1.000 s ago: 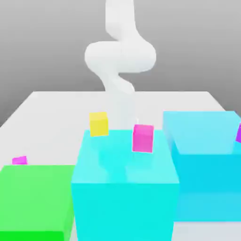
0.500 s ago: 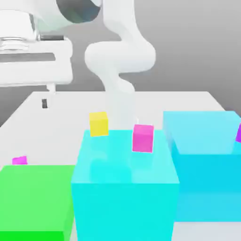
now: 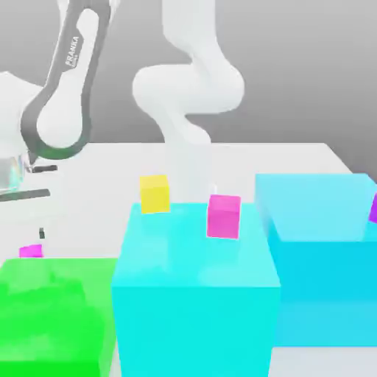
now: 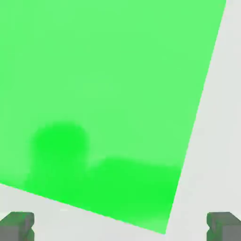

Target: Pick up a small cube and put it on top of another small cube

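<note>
"What's the setting?"

"Grey backdrop, pale table [image 3: 243, 158]. Largest first — a cyan block [image 3: 195, 316] in the middle, the green block [image 3: 55, 316] to the exterior view's left."

"And the gripper [image 4: 120, 227]?"

"Over the table near the green block — fingers wide apart, nothing between them."

"The small cube?"

"The magenta-purple cube [image 3: 31, 251] sits just behind the green block."

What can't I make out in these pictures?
- Small magenta-purple cube: its lower part, hidden behind the green block in the exterior view.
- Purple thing: cut off by the exterior view's right edge, so its full shape is unclear.
- Green block's full outline: cut off in the hand view.
</note>
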Tool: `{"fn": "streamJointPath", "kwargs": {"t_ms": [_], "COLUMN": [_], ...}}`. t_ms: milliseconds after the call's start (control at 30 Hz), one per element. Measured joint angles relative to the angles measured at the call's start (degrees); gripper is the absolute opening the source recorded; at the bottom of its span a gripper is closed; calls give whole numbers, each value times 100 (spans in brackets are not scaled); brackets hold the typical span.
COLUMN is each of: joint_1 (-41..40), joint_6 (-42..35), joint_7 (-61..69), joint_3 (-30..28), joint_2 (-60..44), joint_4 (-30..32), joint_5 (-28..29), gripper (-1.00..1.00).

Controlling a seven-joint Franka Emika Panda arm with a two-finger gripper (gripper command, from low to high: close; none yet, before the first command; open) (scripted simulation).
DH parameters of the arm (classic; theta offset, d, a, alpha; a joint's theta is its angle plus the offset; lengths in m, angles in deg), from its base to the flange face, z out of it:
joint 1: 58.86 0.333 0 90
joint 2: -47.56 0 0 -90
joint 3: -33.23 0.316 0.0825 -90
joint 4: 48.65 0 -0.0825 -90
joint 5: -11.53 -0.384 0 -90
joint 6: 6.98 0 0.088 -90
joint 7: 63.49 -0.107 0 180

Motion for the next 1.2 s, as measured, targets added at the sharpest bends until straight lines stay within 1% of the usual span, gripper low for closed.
{"fn": "streamJointPath", "kwargs": {"t_ms": [67, 100, 167, 367, 400, 567, 600, 667, 733, 967, 1033, 1200], "joint_1": [-272, -441, -704, -1660, -1829, -1828, -1912, -1759, -1449, -399, -443, -578], "joint_6": [159, 231, 360, 742, 809, 794, 830, 773, 652, 227, -9, -1130], "joint_7": [401, 565, 942, 1972, 2135, 2139, 2221, 2089, 1815, 624, 368, -432], "joint_3": [64, 219, 537, 1748, 1959, 1958, 2064, 1876, 1494, 116, -77, -234], "joint_2": [-263, -385, -649, -1404, -1526, -1526, -1588, -1481, -1274, -410, -161, 782], "joint_4": [79, 64, -14, -307, -355, -355, -380, -338, -256, 92, 148, 213], "joint_5": [-101, -236, -670, -2003, -2216, -2219, -2327, -2152, -1799, -236, -259, -711], "gripper": [0, 0, 0, 0, -100, -100, -100, -100, -100, -100, -100, -100]}}
